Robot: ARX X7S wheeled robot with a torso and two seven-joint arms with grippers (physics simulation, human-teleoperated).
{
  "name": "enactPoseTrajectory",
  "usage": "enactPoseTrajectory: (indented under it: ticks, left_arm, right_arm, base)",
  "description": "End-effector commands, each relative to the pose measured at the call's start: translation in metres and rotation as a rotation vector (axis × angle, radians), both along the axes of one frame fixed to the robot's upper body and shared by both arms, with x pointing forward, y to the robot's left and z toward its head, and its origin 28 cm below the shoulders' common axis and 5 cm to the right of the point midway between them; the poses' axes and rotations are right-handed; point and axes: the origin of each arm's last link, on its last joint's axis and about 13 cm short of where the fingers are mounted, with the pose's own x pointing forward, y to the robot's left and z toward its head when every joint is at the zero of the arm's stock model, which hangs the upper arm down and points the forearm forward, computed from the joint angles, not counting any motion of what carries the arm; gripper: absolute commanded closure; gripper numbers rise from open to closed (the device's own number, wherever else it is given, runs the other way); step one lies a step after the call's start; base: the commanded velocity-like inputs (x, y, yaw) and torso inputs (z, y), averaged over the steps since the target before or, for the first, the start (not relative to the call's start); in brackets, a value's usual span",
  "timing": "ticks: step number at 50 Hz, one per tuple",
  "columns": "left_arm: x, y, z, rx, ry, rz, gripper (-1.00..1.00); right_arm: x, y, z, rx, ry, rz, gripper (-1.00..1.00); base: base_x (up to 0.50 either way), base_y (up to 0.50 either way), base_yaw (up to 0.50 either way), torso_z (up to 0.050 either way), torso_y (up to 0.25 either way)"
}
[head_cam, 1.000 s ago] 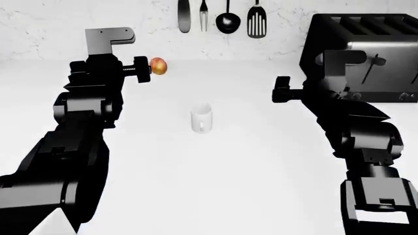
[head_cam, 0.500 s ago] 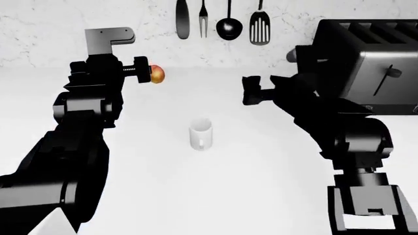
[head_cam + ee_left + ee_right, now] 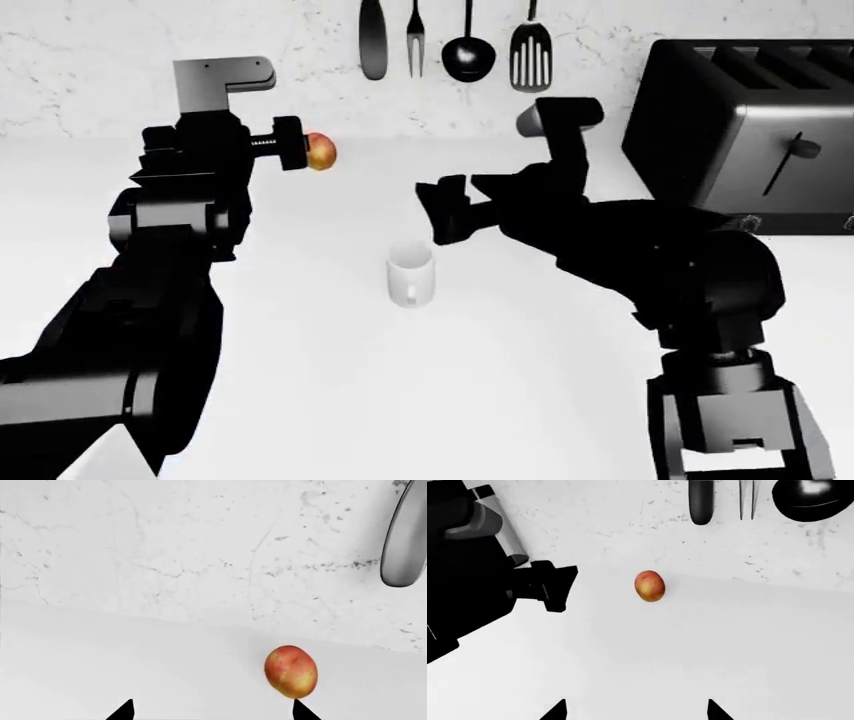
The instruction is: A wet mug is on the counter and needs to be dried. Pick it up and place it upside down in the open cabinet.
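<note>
The small white mug (image 3: 411, 272) stands upright on the white counter (image 3: 441, 400), near its middle, handle toward me. My right gripper (image 3: 441, 212) hangs just above and behind the mug, a little to its right, open and empty; its two tips (image 3: 635, 711) show wide apart in the right wrist view. The mug does not show in either wrist view. My left gripper (image 3: 287, 142) hovers at the far left, near the orange-red fruit (image 3: 322, 151), open and empty; its tips (image 3: 212, 711) show apart. The open cabinet is out of view.
A black and steel toaster (image 3: 754, 125) stands at the back right. Black utensils (image 3: 454, 40) hang on the marbled wall behind. The fruit also shows in the left wrist view (image 3: 291, 671) and the right wrist view (image 3: 650, 586).
My right arm has swung left from beside the toaster to just above the mug. The left arm and the mug have not moved. The head view shifted slightly.
</note>
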Motion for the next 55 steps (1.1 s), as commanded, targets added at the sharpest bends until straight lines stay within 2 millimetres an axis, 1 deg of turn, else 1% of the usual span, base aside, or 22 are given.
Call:
enactPoseTrajectory:
  ticks: [1,3,4,5,7,14,19,23,28,39,45,55]
  left_arm:
    - [0.000,0.000,0.000,-0.003,0.004,0.009,-1.00]
    - [0.000,0.000,0.000,-0.005,0.007,0.011,-1.00]
    - [0.000,0.000,0.000,-0.006,0.009,0.011,-1.00]
    - [0.000,0.000,0.000,-0.006,0.010,0.011,-1.00]
    - [0.000,0.000,0.000,-0.005,0.011,0.011,-1.00]
    - [0.000,0.000,0.000,-0.004,0.012,0.015,-1.00]
    - [0.000,0.000,0.000,-0.003,0.011,0.014,-1.00]
    - [0.000,0.000,-0.001,-0.002,0.013,0.013,-1.00]
    - [-0.001,0.000,-0.001,-0.001,0.014,0.014,-1.00]
    - [-0.001,0.000,-0.001,-0.003,0.015,0.014,-1.00]
    - [-0.001,0.000,-0.001,-0.002,0.015,0.013,-1.00]
    - [0.000,0.000,-0.001,-0.002,0.013,0.012,-1.00]
  right_arm:
    - [-0.046,-0.006,0.054,-0.096,0.054,0.101,-1.00]
    - [-0.056,-0.011,0.063,-0.144,0.069,0.077,-1.00]
    - [-0.063,-0.011,0.064,-0.141,0.082,0.111,-1.00]
    - [-0.070,-0.010,0.064,-0.126,0.095,0.170,-1.00]
    - [-0.076,-0.011,0.058,-0.131,0.121,0.194,-1.00]
    - [-0.077,-0.012,0.032,-0.188,0.176,0.220,-1.00]
    - [-0.080,-0.011,0.026,-0.231,0.208,0.242,-1.00]
    - [-0.075,-0.012,0.022,-0.248,0.213,0.237,-1.00]
    - [-0.064,-0.012,0.019,-0.265,0.205,0.192,-1.00]
    - [-0.051,0.002,0.005,-0.273,0.223,0.216,-1.00]
    - [-0.041,0.005,-0.003,-0.278,0.232,0.199,-1.00]
    - [-0.030,0.008,-0.010,-0.277,0.233,0.191,-1.00]
  base:
    - [0.00,0.00,0.00,0.000,0.000]
    - [0.00,0.00,0.00,0.000,0.000]
    - [0.00,0.00,0.00,0.000,0.000]
    - [0.00,0.00,0.00,0.000,0.000]
    - [0.00,0.00,0.00,0.000,0.000]
    - [0.00,0.00,0.00,0.000,0.000]
    - [0.00,0.00,0.00,0.000,0.000]
    - [0.00,0.00,0.00,0.000,0.000]
    - [0.00,0.00,0.00,0.000,0.000]
    - [0.00,0.00,0.00,0.000,0.000]
    - [0.00,0.00,0.00,0.000,0.000]
    - [0.00,0.00,0.00,0.000,0.000]
